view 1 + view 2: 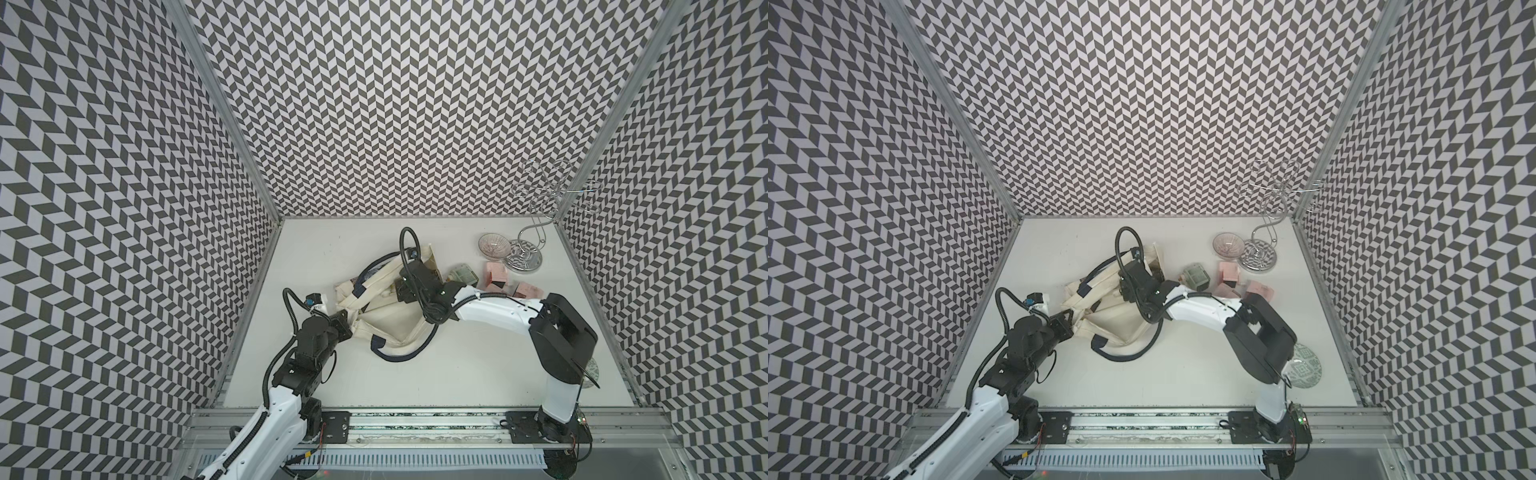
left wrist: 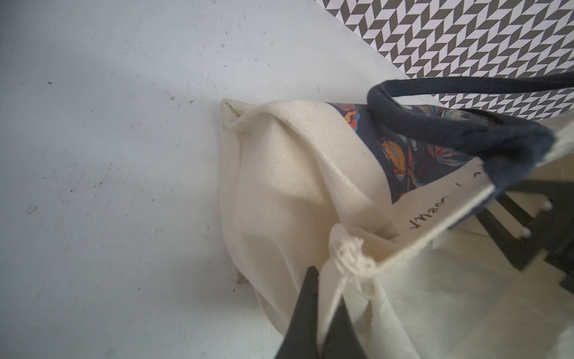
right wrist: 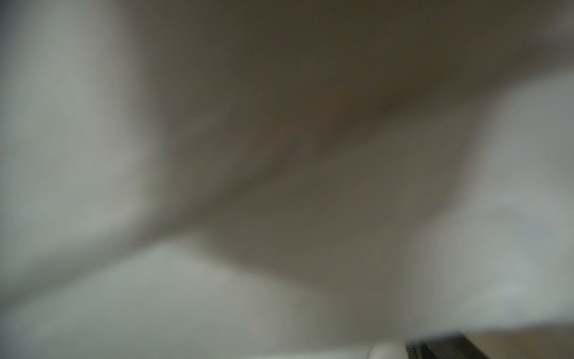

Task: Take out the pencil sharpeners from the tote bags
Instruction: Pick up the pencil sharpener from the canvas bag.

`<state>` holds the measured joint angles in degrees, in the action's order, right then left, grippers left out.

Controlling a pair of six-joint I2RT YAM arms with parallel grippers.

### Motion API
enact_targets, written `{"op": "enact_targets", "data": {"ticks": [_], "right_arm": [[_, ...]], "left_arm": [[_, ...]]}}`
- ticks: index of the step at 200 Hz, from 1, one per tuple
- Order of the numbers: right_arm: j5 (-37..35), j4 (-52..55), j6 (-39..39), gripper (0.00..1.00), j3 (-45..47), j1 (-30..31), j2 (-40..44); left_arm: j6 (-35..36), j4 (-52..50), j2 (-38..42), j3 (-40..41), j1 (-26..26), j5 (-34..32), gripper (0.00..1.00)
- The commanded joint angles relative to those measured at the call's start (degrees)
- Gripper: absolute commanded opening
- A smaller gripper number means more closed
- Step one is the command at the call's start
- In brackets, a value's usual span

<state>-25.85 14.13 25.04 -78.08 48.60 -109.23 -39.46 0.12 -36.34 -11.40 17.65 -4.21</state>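
Though crumpled, cream navy-handled tote bag (image 1: 386, 320)

Crumpled cream tote (image 1: 386, 320), pink sharpeners (image 1: 496, 272) beside it

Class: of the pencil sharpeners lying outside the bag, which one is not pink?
The green sharpener, nearest the tote bag; the pink sharpeners lie beyond it, toward the wire stand.
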Motion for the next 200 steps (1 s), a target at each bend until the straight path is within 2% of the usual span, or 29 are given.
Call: {"op": "enact_targets", "data": {"ticks": [1, 25, 56, 126, 144, 166, 200], "right_arm": [[-7.0, 11.6, 11.7, 0.99, -7.1, -3.3, -3.9], [-8.1, 15.7, 15.4, 0.99, -11.2, -3.7, -7.3], [-6.0, 15.3, 16.9, 1.0, -10.7, -4.4, -10.2], [-0.9, 5.8, 12.3, 1.0, -5.0, -5.9, -13.8], [-0.1, 3.0, 9.4, 0.94, -4.1, -6.0, -13.3], [0.3, -2.1, 7.5, 0.81, -0.4, -6.0, -10.8], [-4.1, -2.9, 8.1, 0.7, -0.3, -6.8, -11.1]], "left_arm": [[0.4, -4.1, 0.4, 0.3, 0.0, -2.1, 0.0], [0.4, -4.1, 0.5, 0.4, 0.0, -2.2, 0.0], [0.4, -4.2, 0.5, 0.4, 0.0, -2.1, 0.0], [0.4, -4.0, 0.2, 0.3, 0.0, -2.1, 0.0], [0.4, -3.9, 0.3, 0.3, 0.0, -2.2, 0.0], [0.4, -3.9, 0.2, 0.3, 0.0, -2.2, 0.0], [0.4, -4.0, 0.0, 0.2, 0.0, -2.3, 0.0]]}}
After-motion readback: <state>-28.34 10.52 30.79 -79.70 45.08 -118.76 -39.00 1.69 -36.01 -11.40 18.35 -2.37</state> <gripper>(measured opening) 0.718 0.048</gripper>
